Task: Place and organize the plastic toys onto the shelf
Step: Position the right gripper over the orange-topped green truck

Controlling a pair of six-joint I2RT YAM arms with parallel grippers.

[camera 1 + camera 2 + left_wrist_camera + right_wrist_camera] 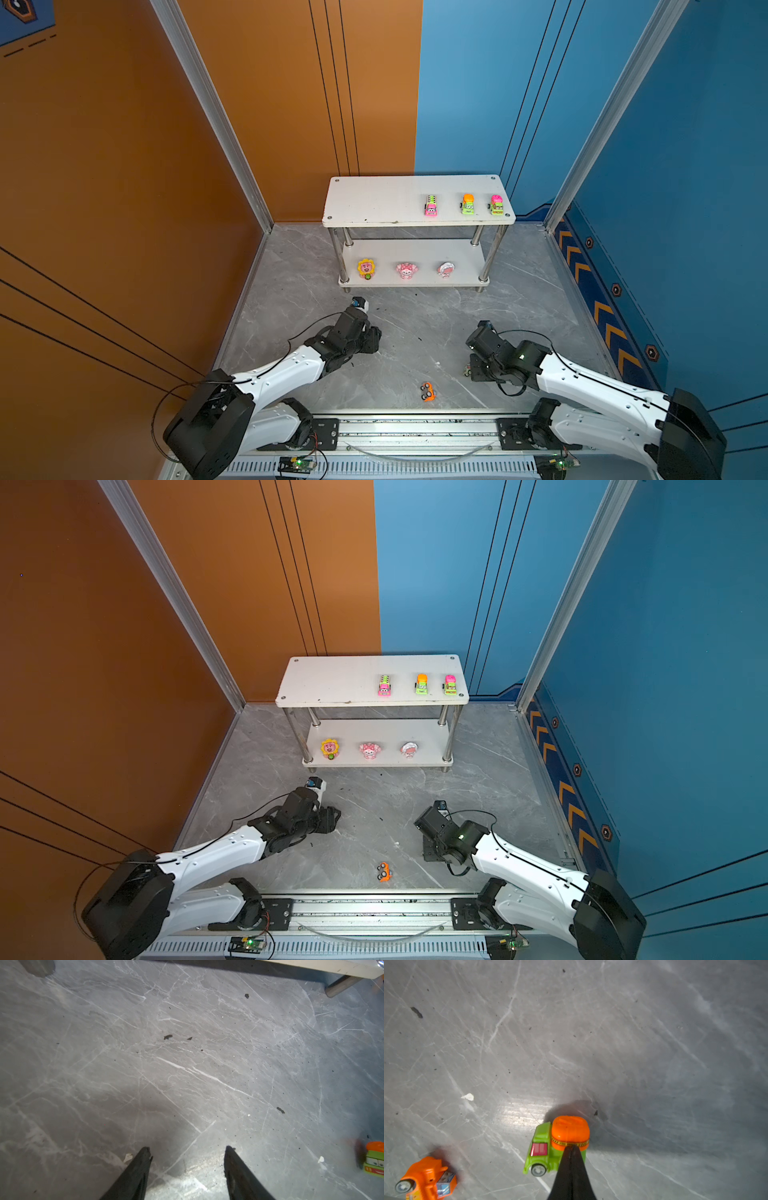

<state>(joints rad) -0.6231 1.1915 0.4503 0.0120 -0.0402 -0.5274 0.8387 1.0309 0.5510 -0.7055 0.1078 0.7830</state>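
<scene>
Hanging low over the grey counter (pixel 187 1064), my left claw (pixel 188 1150) stands about half open. Its two black fingers are spread well apart with only bare marbled surface between them. It holds nothing and touches none of the toys.

My right claw (pixel 572 1147) is closed tight, both fingers pressed together into one point with nothing between them. That point sits at the side of the green truck (pixel 544 1140), at the seam under its orange tank; I cannot tell whether it actually presses on the plastic. The truck lies on its side on the counter. Near it, toward my base, the orange car (pixel 428 391) lies tipped over with its wheels showing.

Across the counter stands the shelf (pixel 374 199). Toward the right end of its top board, a pink bus (pixel 431 205), an orange-capped truck (pixel 468 203) and a pink-capped truck (pixel 496 204) stand in a row. On the lower board a yellow flower figurine (pixel 366 268), a pink figurine (pixel 406 270) and a pale figurine (pixel 446 269) are spaced along the front edge.
</scene>
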